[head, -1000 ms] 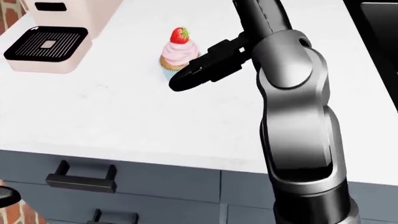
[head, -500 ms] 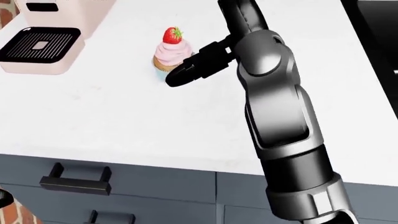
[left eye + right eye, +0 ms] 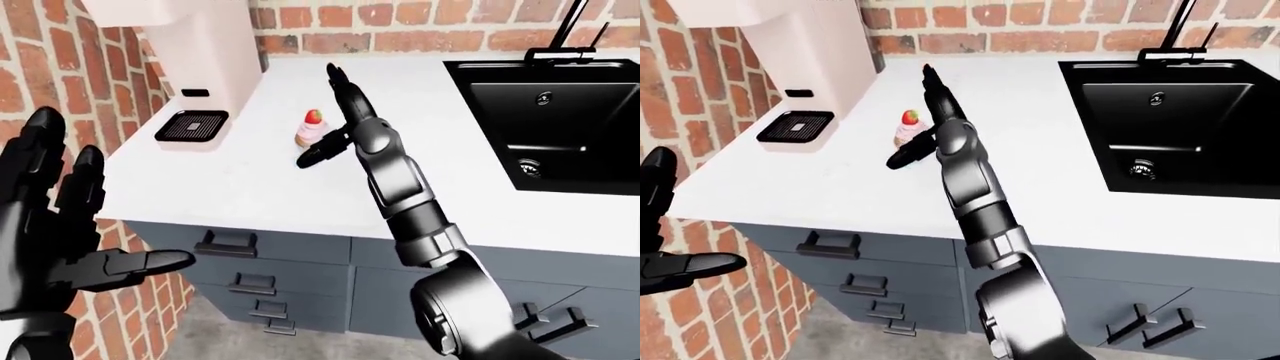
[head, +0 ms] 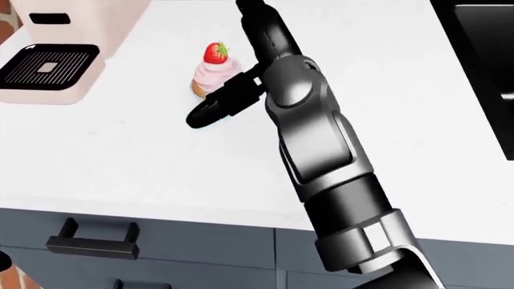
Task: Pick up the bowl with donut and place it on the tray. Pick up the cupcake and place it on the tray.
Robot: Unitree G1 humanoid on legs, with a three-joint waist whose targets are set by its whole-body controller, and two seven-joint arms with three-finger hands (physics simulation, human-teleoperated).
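The cupcake [image 4: 210, 72], with pink frosting and a strawberry on top, stands on the white counter [image 4: 120, 156]. My right hand [image 4: 238, 78] is right beside it on the right and open. Its thumb reaches under the cupcake's lower edge in the head view, and the long fingers [image 3: 336, 82] point up past it. Whether the fingers touch the cupcake I cannot tell. My left hand [image 3: 60, 240] hangs open at the lower left of the left-eye view, away from the counter. No bowl with donut and no tray is in view.
A pale coffee machine [image 3: 190, 60] with a black drip grille [image 4: 48, 66] stands left of the cupcake. A black sink [image 3: 550, 112] with its faucet [image 3: 560, 45] lies at the right. Grey drawers [image 3: 225, 244] sit under the counter, and brick walls run along the top and left.
My right arm has swung left in the head view, bringing the thumb under the cupcake. The picture has shifted slightly, so the camera moved a little. The cupcake stays on the counter.
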